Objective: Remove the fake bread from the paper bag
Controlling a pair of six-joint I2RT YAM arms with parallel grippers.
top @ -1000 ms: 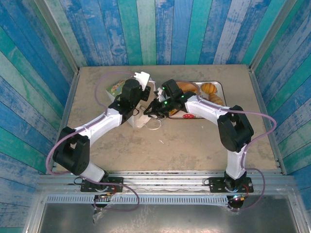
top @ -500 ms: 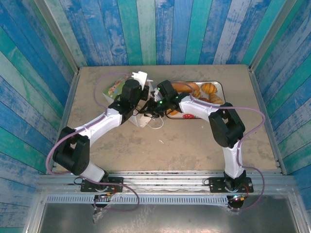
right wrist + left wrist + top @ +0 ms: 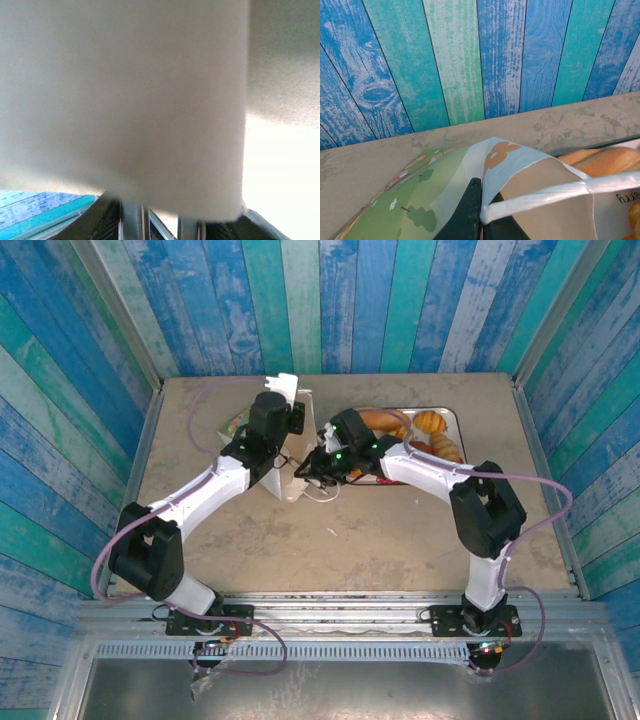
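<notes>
The paper bag [image 3: 517, 159] is clamped at its rim by the left gripper [image 3: 481, 202]. The right gripper [image 3: 316, 462] is set at the bag's mouth; it is part open. Fake bread [image 3: 425, 423] is seen on the tray [image 3: 458, 412] beside it.

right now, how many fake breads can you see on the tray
4: a ring at the tray's left end, a long loaf at its back left, a bun in its far right corner, a pastry by its right edge. The right arm covers part; more may be hidden.
</notes>
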